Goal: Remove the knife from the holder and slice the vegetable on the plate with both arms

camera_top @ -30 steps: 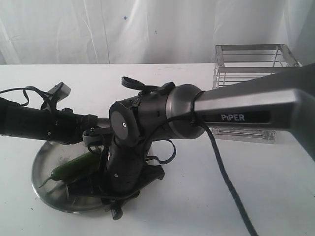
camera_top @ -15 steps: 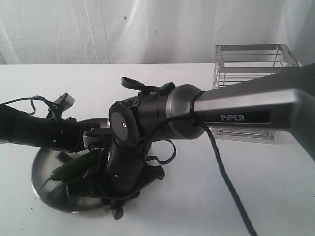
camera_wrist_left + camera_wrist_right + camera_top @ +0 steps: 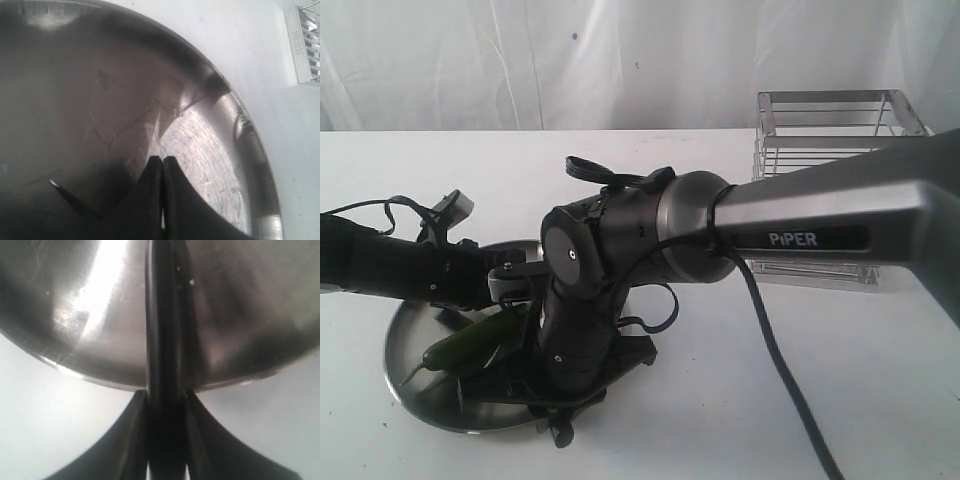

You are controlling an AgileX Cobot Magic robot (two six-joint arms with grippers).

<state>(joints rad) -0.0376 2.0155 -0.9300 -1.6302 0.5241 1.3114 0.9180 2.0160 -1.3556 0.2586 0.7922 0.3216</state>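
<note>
The round steel plate (image 3: 402,335) lies at the front left of the white table, with the green vegetable (image 3: 470,343) lying on it. My right gripper (image 3: 165,392) is shut on the black handle of the knife (image 3: 163,315), which reaches out low over the plate (image 3: 90,300). In the exterior view the right arm (image 3: 620,250) crosses from the right and bends down at the plate's near edge. My left gripper (image 3: 162,159) is shut and empty, its tips just above the plate (image 3: 210,150). The vegetable shows in neither wrist view.
The wire holder (image 3: 830,130) stands at the back right of the table, also caught in the left wrist view as the holder (image 3: 305,45). The left arm (image 3: 390,265) comes in from the left edge. A black cable (image 3: 780,370) hangs from the right arm.
The left arm has slid right and dipped lower over the plate, mostly in the first half second. The right arm and knife have hardly moved.
</note>
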